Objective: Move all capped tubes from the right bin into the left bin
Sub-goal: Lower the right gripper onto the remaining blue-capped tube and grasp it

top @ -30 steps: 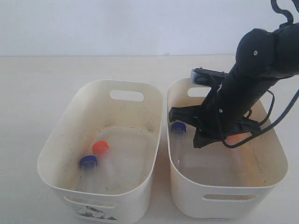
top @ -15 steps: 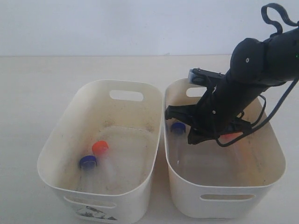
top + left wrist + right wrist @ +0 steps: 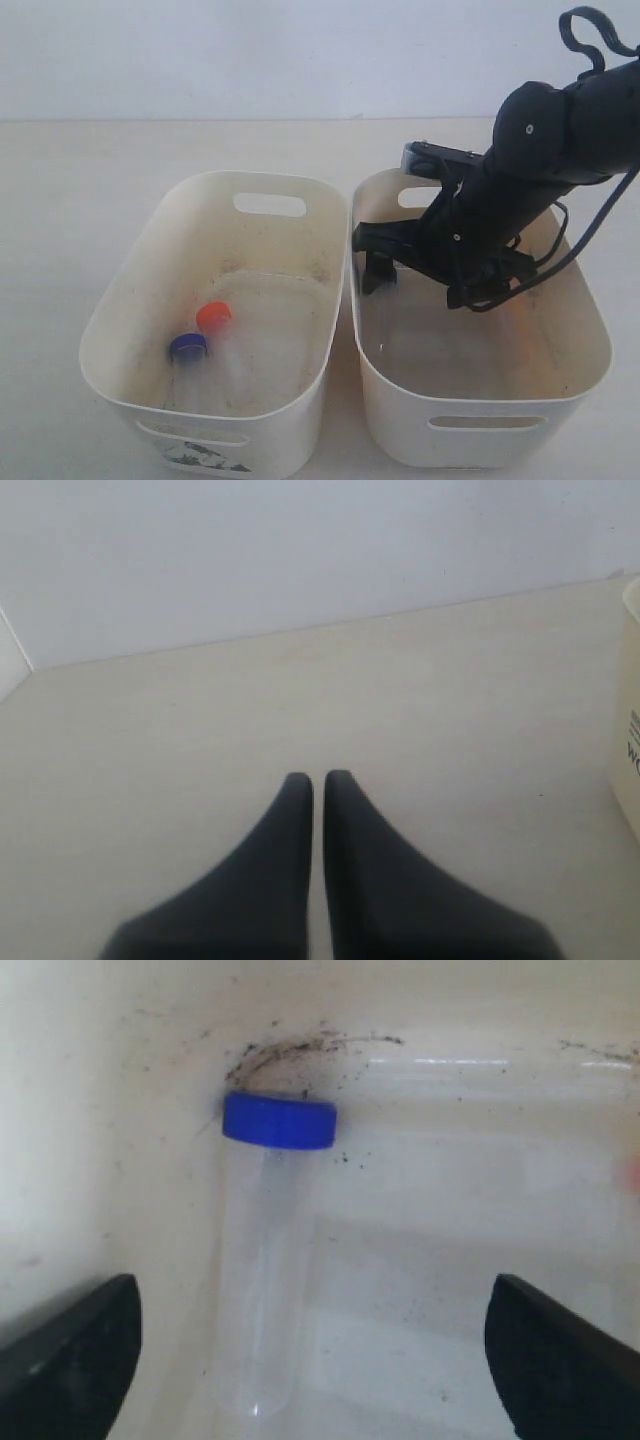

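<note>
Two bins and three tubes are showing plainly.
Two cream-white bins are sitting side by side: the left bin [image 3: 150, 255] at 9 o'clock, the right bin [image 3: 400, 420] at 3 o'clock. The left is holding two, a blue-capped tube [image 3: 188, 347] and an orange-capped tube [image 3: 213, 316]. The right is showing a second blue-capped tube [image 3: 265, 1250], plus an orange blur too faint to count.

You'll see a clear plastic tube [image 3: 262, 1290], smooth, with a blue plastic screw cap [image 3: 279, 1122], lying on the glossy, dirt-flecked floor of the cream-white plastic right bin [image 3: 480, 415]. The left gripper [image 3: 318, 777] has matt black fingers [image 3: 360, 880]; the pale tabletop [image 3: 200, 710] looks matt too.
</note>
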